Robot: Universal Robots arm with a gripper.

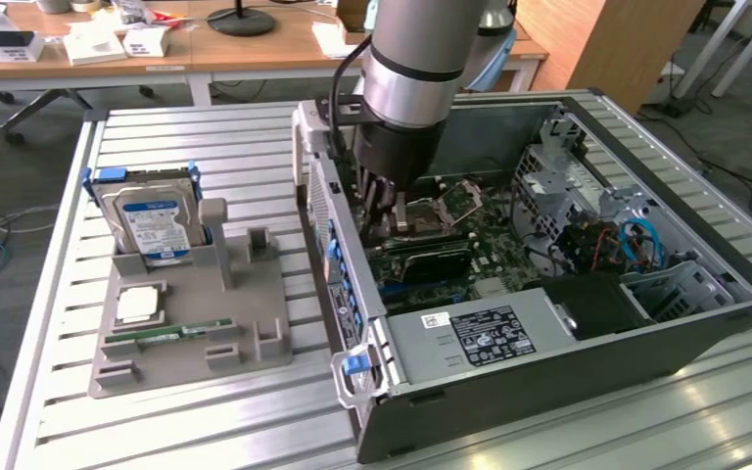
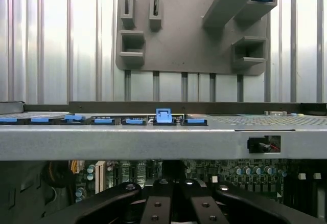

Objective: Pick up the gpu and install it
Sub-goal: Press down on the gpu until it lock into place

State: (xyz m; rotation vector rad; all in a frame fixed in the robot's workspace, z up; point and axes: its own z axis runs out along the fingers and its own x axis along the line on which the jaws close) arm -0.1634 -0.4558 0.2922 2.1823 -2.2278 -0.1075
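The black gripper (image 1: pixel 387 201) is seen closed, lowered inside the open metal computer case (image 1: pixel 689 323). The flat dark gpu (image 1: pixel 431 262) is seated on the green motherboard (image 1: pixel 481 250).

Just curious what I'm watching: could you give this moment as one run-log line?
arm: inside open computer case | fingers: shut, above motherboard | holder: hard drive, RAM stick seated | gpu: hold unclear
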